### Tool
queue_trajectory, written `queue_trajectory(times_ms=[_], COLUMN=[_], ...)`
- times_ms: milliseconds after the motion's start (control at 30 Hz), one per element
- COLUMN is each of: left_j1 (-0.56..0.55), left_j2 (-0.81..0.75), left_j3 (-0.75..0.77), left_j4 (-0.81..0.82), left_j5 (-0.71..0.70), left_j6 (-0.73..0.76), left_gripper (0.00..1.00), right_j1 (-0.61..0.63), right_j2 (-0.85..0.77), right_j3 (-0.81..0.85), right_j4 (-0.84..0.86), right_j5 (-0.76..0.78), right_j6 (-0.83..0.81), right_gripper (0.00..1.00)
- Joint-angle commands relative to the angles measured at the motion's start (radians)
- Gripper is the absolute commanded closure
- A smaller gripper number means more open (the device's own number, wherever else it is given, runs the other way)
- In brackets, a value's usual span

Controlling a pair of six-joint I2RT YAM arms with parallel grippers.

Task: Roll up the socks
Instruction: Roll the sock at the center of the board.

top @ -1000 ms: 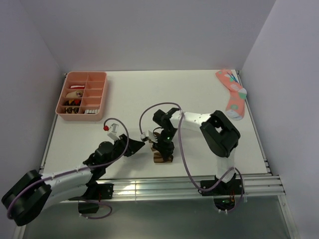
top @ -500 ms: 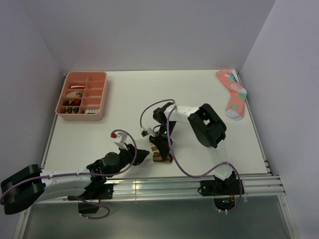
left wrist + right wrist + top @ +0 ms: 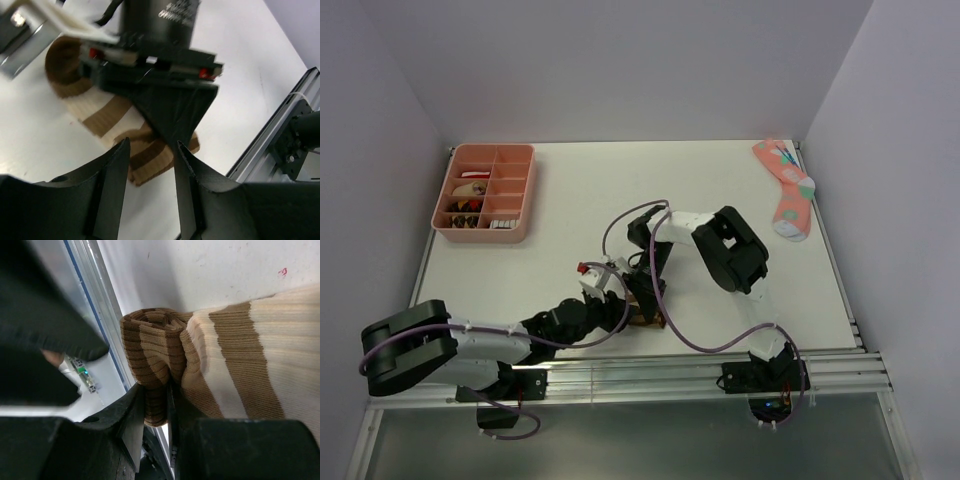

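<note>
- The right fingers (image 3: 134, 412) are nearly closed and pinch a fold of the brown-and-tan striped sock (image 3: 225, 355).
- Just beside that pinch, the sock's end is wound into a tight brown coil. Its flat striped length runs off the other way along the white surface (image 3: 200, 270).
- The left fingers (image 3: 117, 170) stand apart at a middling width with nothing clamped between them. They sit low over the surface and point at the right fingers and the sock's nearest edge.
- The sock lies directly under the right fingers and just in front of the left ones, near the metal rail (image 3: 280, 135) along the surface's front edge.
- Well beyond the left fingers, toward the back left, a pink tray (image 3: 528, 190) holds small items in its compartments.
- Well apart from the right fingers, in the back right corner, a pink dotted sock (image 3: 786, 190) lies flat.
</note>
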Motion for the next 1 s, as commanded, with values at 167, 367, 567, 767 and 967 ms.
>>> queue_trajectory(times_ms=[167,367,567,767,967], left_j1=[-0.009,-0.009,-0.002,0.014,0.028], left_j2=[0.117,0.209,0.24,0.263,0.298], left_j3=[0.111,0.142,0.113,0.104,0.1], left_j4=[0.046,0.065,0.132,0.143,0.124], left_j5=[0.082,0.134,0.197,0.266,0.248], left_j6=[0.139,0.158,0.132,0.123,0.113], left_gripper=[0.53,0.52,0.53,0.53,0.53], right_j1=[-0.019,-0.036,-0.052,-0.059,-0.063], right_j2=[0.078,0.098,0.098,0.095,0.091], right_j3=[0.025,0.039,0.028,0.019,0.013], right_j4=[-0.013,-0.056,-0.062,-0.051,-0.05], right_j5=[0.068,0.05,0.053,0.056,0.059], right_j6=[-0.068,-0.1,-0.108,-0.101,-0.1], right_gripper=[0.78,0.78,0.78,0.78,0.78])
